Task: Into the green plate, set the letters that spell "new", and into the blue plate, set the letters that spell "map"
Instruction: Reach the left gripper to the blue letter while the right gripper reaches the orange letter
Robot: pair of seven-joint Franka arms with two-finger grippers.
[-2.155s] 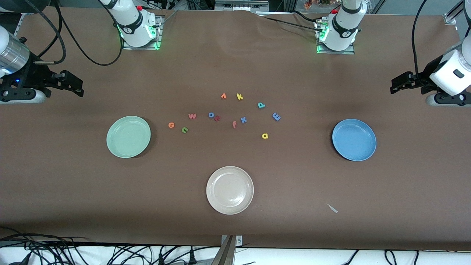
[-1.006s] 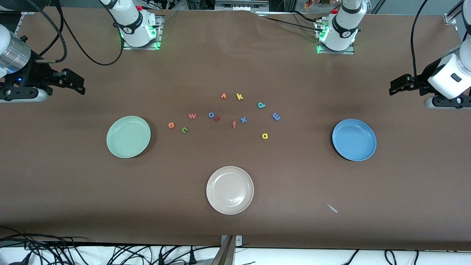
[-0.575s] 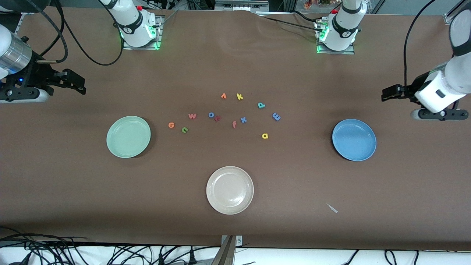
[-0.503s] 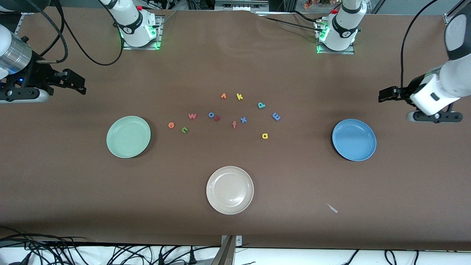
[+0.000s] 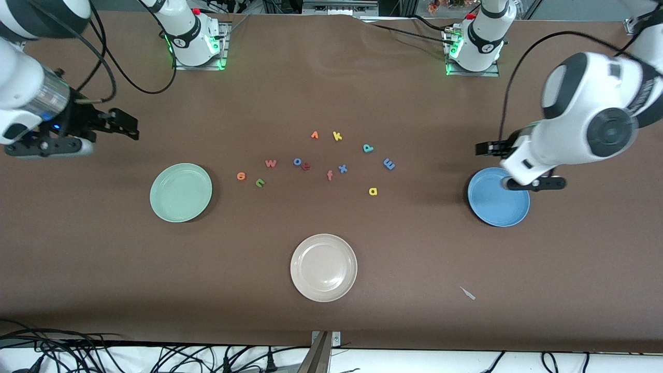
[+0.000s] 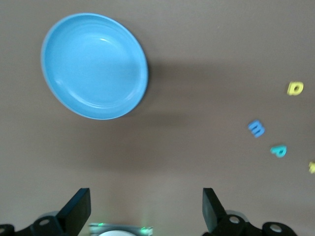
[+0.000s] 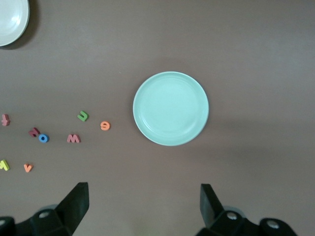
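The green "n" [image 5: 260,182], orange "e" [image 5: 241,176] and pink "w" [image 5: 271,163] lie beside the green plate [image 5: 181,192]. The blue "m" [image 5: 389,164], teal "p" [image 5: 368,148] and yellow "a" [image 5: 373,191] lie toward the blue plate [image 5: 498,207]. My left gripper [image 5: 484,148] hangs open and empty over the table at the blue plate's rim; its wrist covers part of the plate. My right gripper [image 5: 127,128] hangs open and empty over bare table near the green plate. The left wrist view has the blue plate [image 6: 93,66], and the right wrist view the green plate [image 7: 171,108].
A cream plate [image 5: 323,268] sits nearest the front camera. Other letters lie among the task's: orange "f" [image 5: 330,175], blue "x" [image 5: 342,168], blue "o" [image 5: 298,161] touching a dark red letter [image 5: 306,166], yellow "k" [image 5: 337,136]. A small grey scrap [image 5: 467,293] lies toward the left arm's end.
The left arm has swung in from its end of the table to the blue plate. The right arm has shifted a little toward the middle. Both grippers stay open.
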